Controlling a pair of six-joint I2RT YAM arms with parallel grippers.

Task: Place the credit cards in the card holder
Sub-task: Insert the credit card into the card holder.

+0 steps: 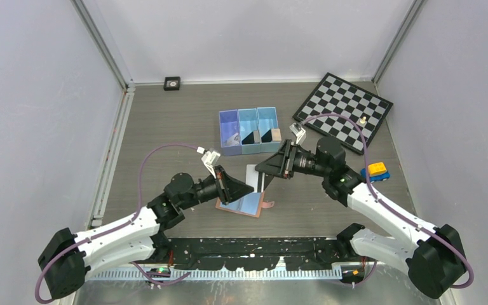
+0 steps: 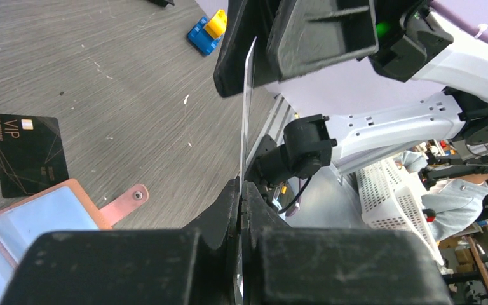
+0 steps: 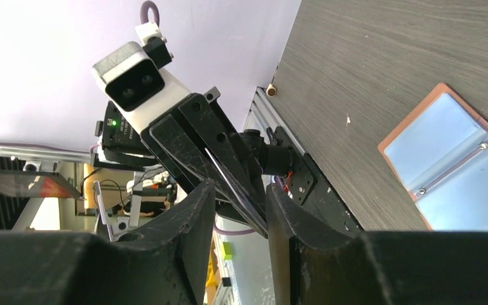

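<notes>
High above the open card holder (image 3: 457,152), the left gripper (image 2: 240,197) is pinching one credit card (image 2: 248,114) flat by its left edge. The right gripper (image 3: 238,190) is straddling the right edge, jaws narrowly apart. A second card (image 2: 28,152) is lying just beyond the holder. Judgement: the cards are light, stiff and slick, so they are best gripped firmly across the faces near an edge.

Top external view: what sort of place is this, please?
Probably a robotics lab test cell. The wood-grain table is boxed in by plain pale panels, a left arm and a right arm are bolted at its near edge, and the left wrist view shows a white crate in a cluttered workroom beyond.
</notes>
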